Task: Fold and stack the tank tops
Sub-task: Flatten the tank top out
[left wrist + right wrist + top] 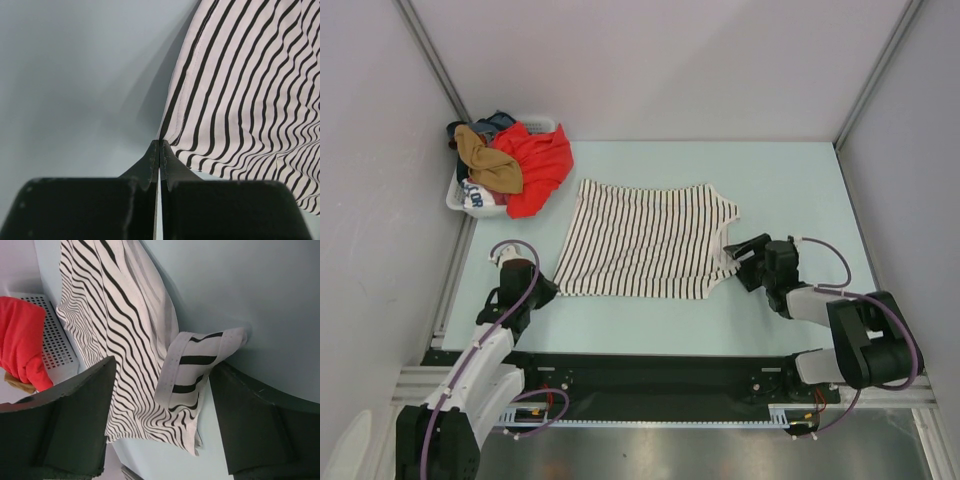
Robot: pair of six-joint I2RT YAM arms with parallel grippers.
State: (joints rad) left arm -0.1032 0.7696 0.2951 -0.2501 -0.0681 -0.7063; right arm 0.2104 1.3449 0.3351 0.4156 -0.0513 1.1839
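Note:
The white tank top with thin black stripes [645, 240] lies spread flat in the middle of the table. My left gripper [544, 290] is at its near left corner. In the left wrist view the gripper [160, 149] is shut, with that corner of the striped cloth [250, 90] pinched at its tips. My right gripper [741, 262] is open at the top's right end. Its fingers stand either side of a folded-over shoulder strap [200, 362], touching nothing. The tan-brown tank top [485, 160] lies crumpled in the basket.
A white plastic laundry basket [460, 200] stands at the far left corner, holding a red garment [538, 165] and darker clothes. Grey walls close in the left, back and right sides. The black rail with the arm bases runs along the near edge.

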